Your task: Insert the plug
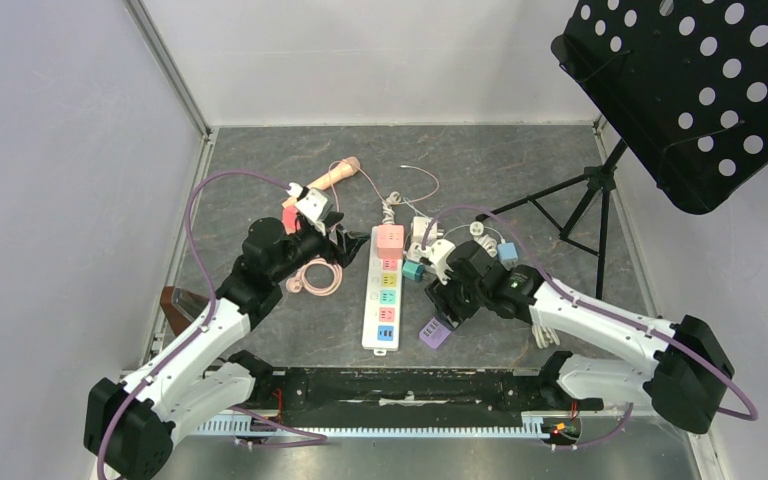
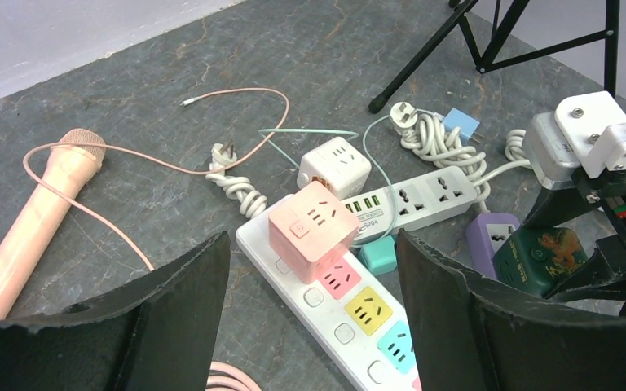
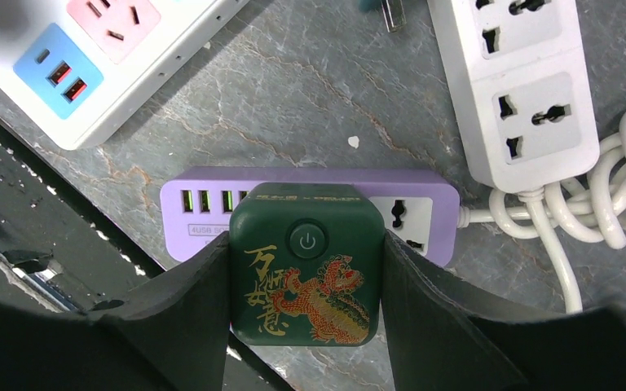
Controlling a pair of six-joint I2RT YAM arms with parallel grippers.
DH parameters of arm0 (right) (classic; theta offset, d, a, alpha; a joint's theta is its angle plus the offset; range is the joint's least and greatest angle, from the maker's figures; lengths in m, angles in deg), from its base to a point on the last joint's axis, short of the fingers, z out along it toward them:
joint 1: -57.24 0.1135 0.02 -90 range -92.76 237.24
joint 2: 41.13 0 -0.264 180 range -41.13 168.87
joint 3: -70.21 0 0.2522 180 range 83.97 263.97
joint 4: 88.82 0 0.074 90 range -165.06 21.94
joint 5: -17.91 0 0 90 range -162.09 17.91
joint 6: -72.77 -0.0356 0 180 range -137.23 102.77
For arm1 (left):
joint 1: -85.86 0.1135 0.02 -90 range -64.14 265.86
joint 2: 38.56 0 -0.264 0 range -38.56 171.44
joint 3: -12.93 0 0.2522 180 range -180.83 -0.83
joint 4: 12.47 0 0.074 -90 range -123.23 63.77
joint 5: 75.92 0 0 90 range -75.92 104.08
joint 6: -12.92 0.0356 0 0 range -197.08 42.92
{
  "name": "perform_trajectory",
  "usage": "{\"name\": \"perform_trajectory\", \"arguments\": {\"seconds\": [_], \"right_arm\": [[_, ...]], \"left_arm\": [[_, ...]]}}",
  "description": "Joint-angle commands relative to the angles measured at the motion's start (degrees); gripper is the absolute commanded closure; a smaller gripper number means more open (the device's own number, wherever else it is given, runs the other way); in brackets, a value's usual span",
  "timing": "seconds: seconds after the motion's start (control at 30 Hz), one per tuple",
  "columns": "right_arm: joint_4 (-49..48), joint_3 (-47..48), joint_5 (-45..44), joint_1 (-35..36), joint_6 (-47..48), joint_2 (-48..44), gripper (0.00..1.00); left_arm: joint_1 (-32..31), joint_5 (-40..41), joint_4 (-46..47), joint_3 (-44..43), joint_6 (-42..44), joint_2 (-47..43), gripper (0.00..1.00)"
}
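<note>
The right gripper is clenching a dark green cube plug, with one finger pressing its 9 o'clock side and the other its 3 o'clock side. The cube is showing a round power button and a gold dragon print on its top face. It is sitting directly over the middle of the purple power strip, covering that part. Its prongs are hidden underneath, so it is not possible to tell whether it is seated in a socket. USB ports are showing at the strip's 9 o'clock end and one free socket at its 3 o'clock end. A white universal strip is lying at 1 o'clock from the cube, with its coiled cord beside it. The left gripper is hanging released, holding nothing, its fingers spreading either side of a pink cube adapter. That adapter is sitting plugged into the far end of the long white strip, whose near end is being cut off by the fingers. A pink microphone is lying at 9 o'clock from the adapter.
</note>
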Motion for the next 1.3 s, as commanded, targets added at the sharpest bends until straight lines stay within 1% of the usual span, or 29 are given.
{"name": "perform_trajectory", "arguments": {"seconds": [0.0,0.17,0.27,0.33,0.4,0.57,0.67,0.77,0.93,1.03,1.13,1.17,1.2,1.27], "right_arm": [[4.9,-4.0,-6.1,0.3,-5.0,-1.4,1.0],[0.8,-8.6,-7.4,0.3,-10.8,-7.2,1.0],[-4.6,-13.1,-7.6,0.7,-16.0,-11.2,1.0],[-8.2,-16.4,-7.7,1.7,-18.7,-13.1,1.0],[-9.3,-18.5,-10.2,3.9,-20.8,-13.4,1.0],[-7.3,-20.5,-19.1,11.6,-26.1,-10.4,1.0],[-8.4,-23.2,-22.6,17.3,-30.4,-8.9,1.0],[-10.5,-26.2,-23.3,22.3,-34.9,-5.6,1.0],[-8.2,-25.4,-26.2,30.1,-41.0,2.5,1.0],[-7.5,-24.3,-27.2,31.9,-42.7,5.6,1.0],[-3.0,-19.3,-30.4,32.0,-43.6,7.0,1.0],[-0.7,-17.2,-31.9,31.9,-43.5,7.2,0.96],[1.6,-14.4,-33.7,31.9,-43.3,7.5,0.89],[4.7,-9.4,-35.7,31.3,-42.1,8.0,0.64]], "left_arm": [[0.0,1.1,0.8,-0.1,2.2,-1.5,0.2],[0.0,0.9,0.8,0.0,2.2,-1.7,0.2],[0.0,0.7,1.1,0.1,2.2,-1.5,0.2],[0.0,0.6,1.2,0.0,2.2,-1.4,0.2],[-0.1,0.5,1.3,0.0,2.2,-1.4,0.2],[0.0,0.5,1.1,0.1,2.2,-1.4,0.2],[0.0,0.8,1.1,0.1,2.2,-1.3,0.2],[0.0,0.9,1.1,-0.1,2.2,-1.0,0.2],[-0.1,1.2,0.8,-0.1,2.2,-1.1,0.2],[0.0,1.2,0.8,-0.1,2.2,-0.9,0.2],[0.0,1.2,0.7,-0.2,2.2,-0.7,0.2],[0.0,1.2,0.8,-0.3,2.2,-0.7,0.2],[0.0,1.1,0.8,-0.4,2.2,-0.7,0.2],[-0.1,1.1,0.8,-0.4,2.2,-0.5,0.2]]}}
